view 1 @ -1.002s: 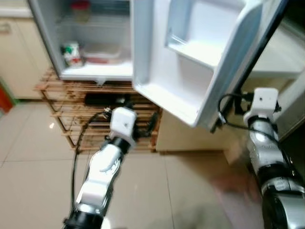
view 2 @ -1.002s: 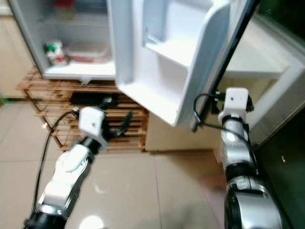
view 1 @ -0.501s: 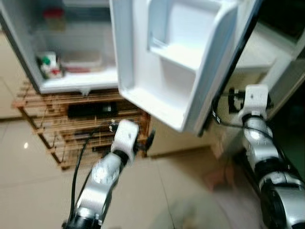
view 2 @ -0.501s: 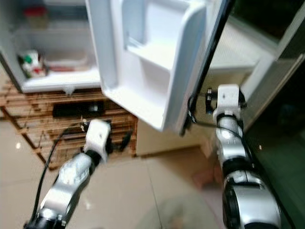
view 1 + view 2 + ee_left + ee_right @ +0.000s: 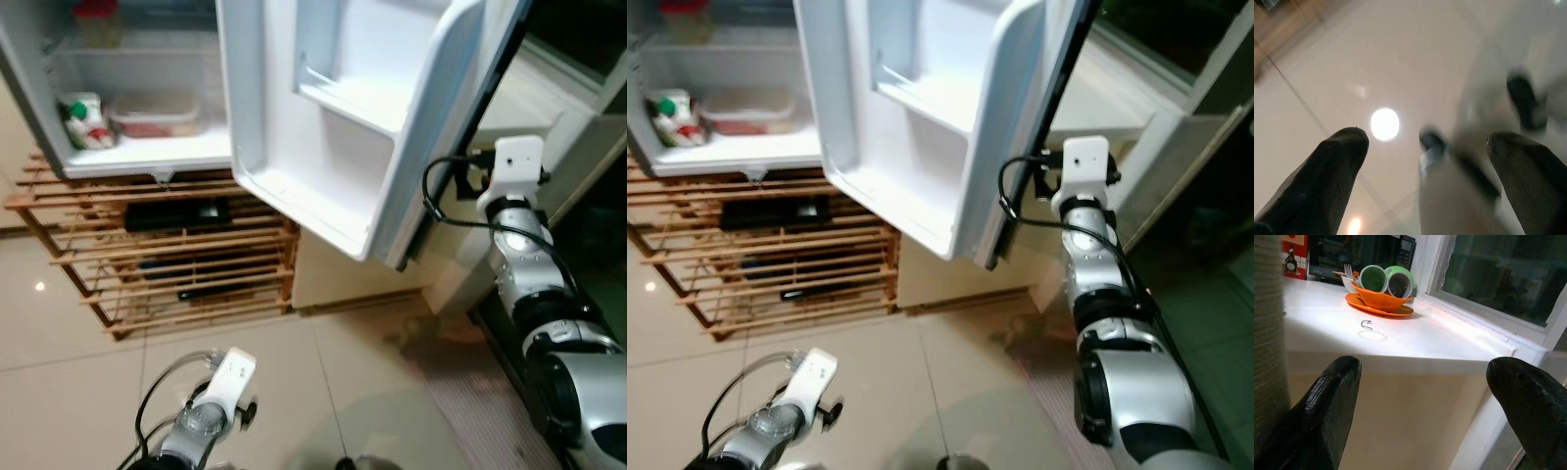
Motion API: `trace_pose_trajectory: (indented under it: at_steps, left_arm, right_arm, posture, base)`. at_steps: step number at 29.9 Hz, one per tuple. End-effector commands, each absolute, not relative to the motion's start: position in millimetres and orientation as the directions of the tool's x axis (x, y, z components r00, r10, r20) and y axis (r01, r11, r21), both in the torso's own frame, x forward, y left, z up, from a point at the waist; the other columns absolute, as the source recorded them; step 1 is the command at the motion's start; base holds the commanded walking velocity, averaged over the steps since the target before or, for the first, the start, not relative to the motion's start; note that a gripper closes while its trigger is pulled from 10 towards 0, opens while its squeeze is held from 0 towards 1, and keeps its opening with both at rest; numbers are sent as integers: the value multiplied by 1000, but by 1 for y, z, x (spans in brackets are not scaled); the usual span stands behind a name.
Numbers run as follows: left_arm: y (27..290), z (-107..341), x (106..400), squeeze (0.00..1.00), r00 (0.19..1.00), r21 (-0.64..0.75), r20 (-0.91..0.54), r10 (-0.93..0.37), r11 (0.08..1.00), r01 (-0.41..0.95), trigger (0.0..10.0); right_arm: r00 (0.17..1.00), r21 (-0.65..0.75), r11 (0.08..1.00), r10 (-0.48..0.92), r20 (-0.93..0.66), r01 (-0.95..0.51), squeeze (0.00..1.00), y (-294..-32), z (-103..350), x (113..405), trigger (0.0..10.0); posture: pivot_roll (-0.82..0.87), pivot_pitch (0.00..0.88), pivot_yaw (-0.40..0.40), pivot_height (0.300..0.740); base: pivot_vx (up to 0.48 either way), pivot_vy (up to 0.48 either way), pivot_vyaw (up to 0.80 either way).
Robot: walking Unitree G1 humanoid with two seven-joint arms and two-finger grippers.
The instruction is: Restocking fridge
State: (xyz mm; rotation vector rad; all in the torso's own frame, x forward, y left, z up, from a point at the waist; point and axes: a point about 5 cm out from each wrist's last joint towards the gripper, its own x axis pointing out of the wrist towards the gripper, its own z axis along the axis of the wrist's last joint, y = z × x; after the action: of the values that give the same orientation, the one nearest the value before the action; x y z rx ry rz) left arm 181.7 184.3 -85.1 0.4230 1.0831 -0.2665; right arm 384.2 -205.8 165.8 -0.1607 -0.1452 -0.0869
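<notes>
While right hand (image 5: 468,178) nears edge, fridge door (image 5: 362,127) swung wide.

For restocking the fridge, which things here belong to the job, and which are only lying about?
Job: fridge, open fridge door, carton and flat container on its shelf, right gripper behind the door.

Lying about: wooden rack, orange bowl with cups, counter.
</notes>
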Motion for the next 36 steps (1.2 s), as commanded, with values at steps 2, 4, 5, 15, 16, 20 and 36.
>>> trace_pose_trajectory:
  at_steps: [2,4,5,15,16,20,36]
  left_arm:
    - [188,-92,168,0,387,206,-922,13,863,461,10000]
    - [190,-100,148,0,300,182,-954,8,811,556,10000]
    - [190,-100,148,0,300,182,-954,8,811,556,10000]
    - [170,-108,128,0,220,120,-975,-38,743,659,10000]
    - [168,-109,128,0,217,117,-975,-41,735,668,10000]
    - [158,-109,129,0,201,99,-978,-63,706,701,10000]
    - [105,-82,194,0,455,165,-876,-161,787,595,10000]
  right_arm:
    - [983,-138,989,-27,179,53,0,-196,179,389,10000]
    - [981,-80,997,28,194,-13,0,-186,186,389,10000]
    - [981,-80,997,28,194,-13,0,-186,186,389,10000]
    - [884,145,877,434,176,-459,0,-137,211,351,10000]
    - [864,171,849,474,173,-500,0,-132,215,345,10000]
    - [721,267,672,666,189,-691,0,-109,239,318,10000]
    - [957,405,871,289,36,-278,0,-190,228,335,10000]
  posture:
    - [-65,81,-110,740]
    - [-73,75,-108,740]
    - [-73,75,-108,740]
    - [-81,50,-91,740]
    - [-84,48,-90,740]
    - [-88,41,-93,740]
    - [-80,21,-89,740]
  base:
    - [0,0,0]
    - [0,0,0]
    - [0,0,0]
    - [0,0,0]
    - [0,0,0]
    - [0,0,0]
    - [0,0,0]
